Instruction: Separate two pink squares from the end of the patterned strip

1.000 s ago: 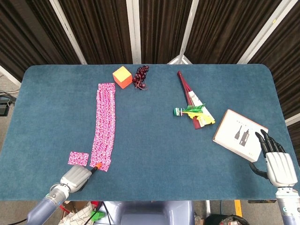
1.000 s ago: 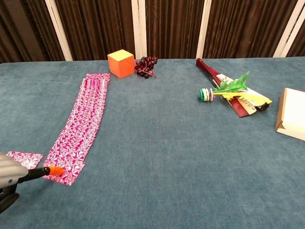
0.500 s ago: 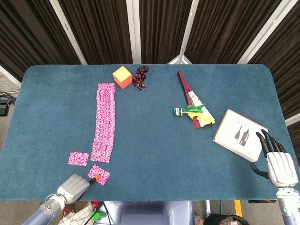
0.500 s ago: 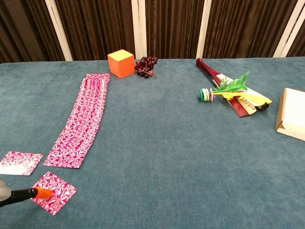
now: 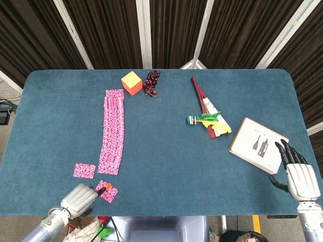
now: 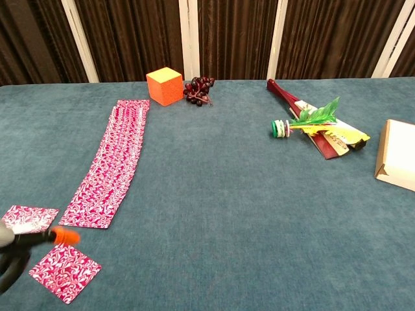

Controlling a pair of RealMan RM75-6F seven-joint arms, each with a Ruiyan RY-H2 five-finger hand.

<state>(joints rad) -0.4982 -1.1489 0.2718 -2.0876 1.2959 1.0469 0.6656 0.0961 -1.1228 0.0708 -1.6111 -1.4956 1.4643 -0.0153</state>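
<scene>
The pink patterned strip [image 5: 113,132] [image 6: 111,163] lies lengthwise on the left of the blue table. One loose pink square [image 5: 84,170] [image 6: 27,218] rests just left of the strip's near end. A second pink square [image 5: 107,191] [image 6: 65,272] lies turned, nearer the front edge and apart from the strip. My left hand [image 5: 78,199] [image 6: 10,251] hovers at the front edge with its fingers curled in. One dark finger with an orange tip [image 5: 106,188] [image 6: 65,236] points over that second square's far corner. My right hand [image 5: 300,177] holds nothing, fingers spread, at the front right.
An orange cube [image 5: 131,82] and dark grapes [image 5: 152,82] sit beyond the strip's far end. A red stick with green and yellow pieces [image 5: 208,115] lies right of centre. A white box [image 5: 257,144] rests beside my right hand.
My left hand dragged the second square off the strip's near end toward the front edge. The square has turned, and the orange tip now sits at its far corner. The right hand stayed put.
</scene>
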